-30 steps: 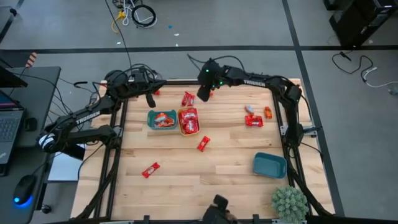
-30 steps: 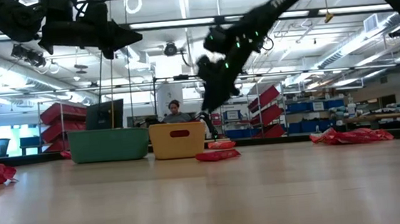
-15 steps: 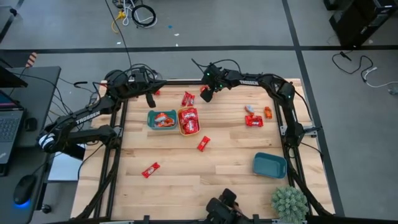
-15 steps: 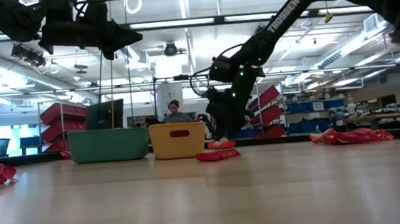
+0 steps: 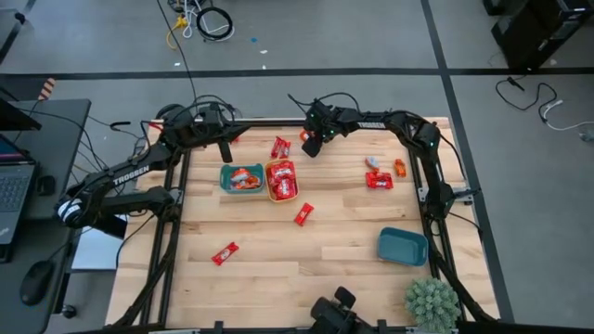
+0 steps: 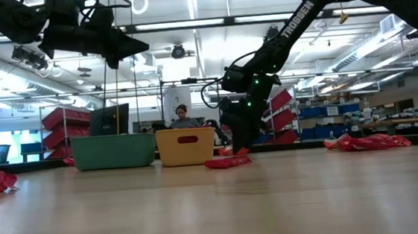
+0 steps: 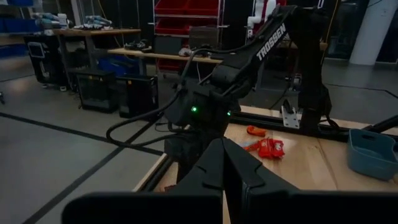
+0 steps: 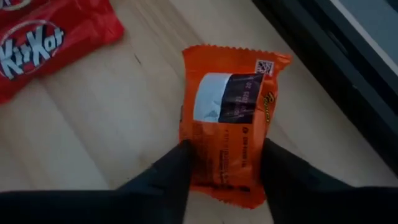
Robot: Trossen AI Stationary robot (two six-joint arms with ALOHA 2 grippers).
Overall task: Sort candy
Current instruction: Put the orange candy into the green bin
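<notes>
An orange wrapped candy (image 8: pixel 227 118) lies flat on the wood by the table's far edge, next to a red candy (image 8: pixel 43 43). My right gripper (image 8: pixel 225 148) is open and low over the orange candy, one finger on each of its long sides; in the high view the gripper (image 5: pixel 311 145) hides part of that candy. More red and orange candies lie loose on the table (image 5: pixel 379 179), (image 5: pixel 303 214), (image 5: pixel 225 252), and others fill the teal bowl (image 5: pixel 225 178) and the yellow bowl (image 5: pixel 281 198). My left gripper (image 5: pixel 224 151) hangs shut in the air above the far left corner. My right gripper comes from above, pointing down, with its fingers (image 8: pixel 171 171) across the orange candy at the wrapper's end nearest the wrist (image 8: pixel 217 177). The candy lies flat on the table. Whether the fingers touch its edges, I cannot tell.
A blue bowl (image 5: pixel 402 246) stands near the right edge and a potted plant (image 5: pixel 432 301) at the near right corner. The dark frame rail (image 8: pixel 348 68) runs right behind the orange candy. Open wood lies across the near half of the table (image 5: pixel 306 269).
My right gripper has come down from well above the table to the tabletop by the far edge and now stands over the orange candy. The left arm and the candies have kept still.
</notes>
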